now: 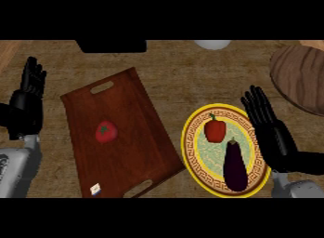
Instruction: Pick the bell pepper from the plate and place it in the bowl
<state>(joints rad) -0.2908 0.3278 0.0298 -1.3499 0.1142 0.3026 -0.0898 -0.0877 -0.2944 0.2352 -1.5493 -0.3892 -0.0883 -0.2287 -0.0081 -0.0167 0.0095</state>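
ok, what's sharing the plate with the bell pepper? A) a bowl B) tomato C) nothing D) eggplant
D: a dark purple eggplant lies on the yellow-rimmed plate just below the red bell pepper; the tomato sits on the wooden tray instead.

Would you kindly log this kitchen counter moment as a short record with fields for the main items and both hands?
bell pepper: red, lying on the plate, untouched
plate: yellow rim, patterned, right of the tray
eggplant: dark purple, on the plate beside the bell pepper
bowl: wooden, at the far right
tray: wooden, with handle slots
tomato: red, on the tray
left hand: open, resting at the left edge
right hand: open, beside the plate, holding nothing
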